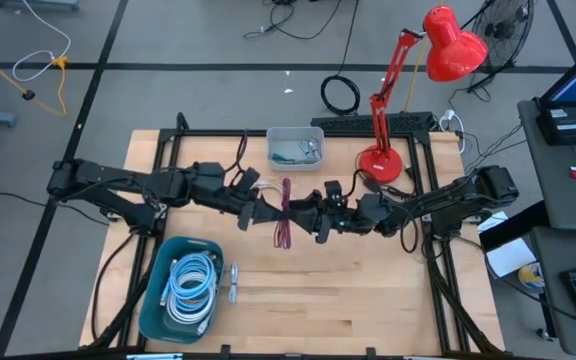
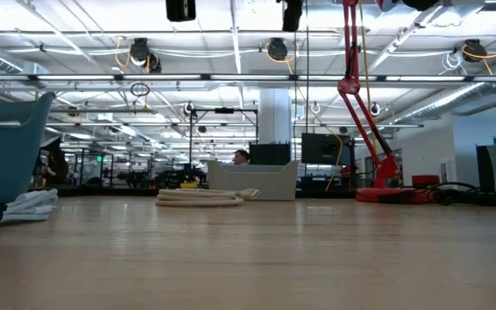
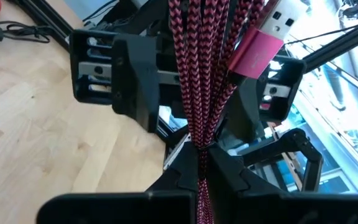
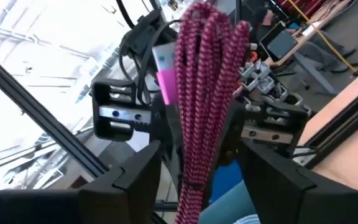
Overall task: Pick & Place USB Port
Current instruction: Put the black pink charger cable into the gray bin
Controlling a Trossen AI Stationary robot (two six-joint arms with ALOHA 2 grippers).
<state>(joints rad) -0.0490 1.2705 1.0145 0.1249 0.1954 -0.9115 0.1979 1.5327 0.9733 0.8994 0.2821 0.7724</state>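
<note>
A wooden table [image 1: 368, 300] seen from above, with two dark robot arms reaching in from either side and meeting over its middle. A red desk lamp [image 1: 438, 45] stands at the far right edge. A teal bin [image 1: 153, 300] of coiled pale cables sits at the near left, and a small grey tray [image 1: 295, 147] at the far centre.

Between the arms, raised off the table, hangs a bundled magenta braided USB cable [image 1: 286, 215]. The left gripper [image 1: 268, 214] is clenched on the bundle near its middle, where the wrist view shows the strands pinched together between the two fingers. The right gripper [image 1: 320, 222] faces it from just beside, jaws standing wide on either side of the bundle, not visibly touching it.

The cable looks light, soft and floppy; its loops droop below the grip. The pink plug [image 3: 260, 43] is the only stiff part. Gripping across the gathered strands mid-bundle seems safest, since a hold on one loop could let the rest unravel.
</note>
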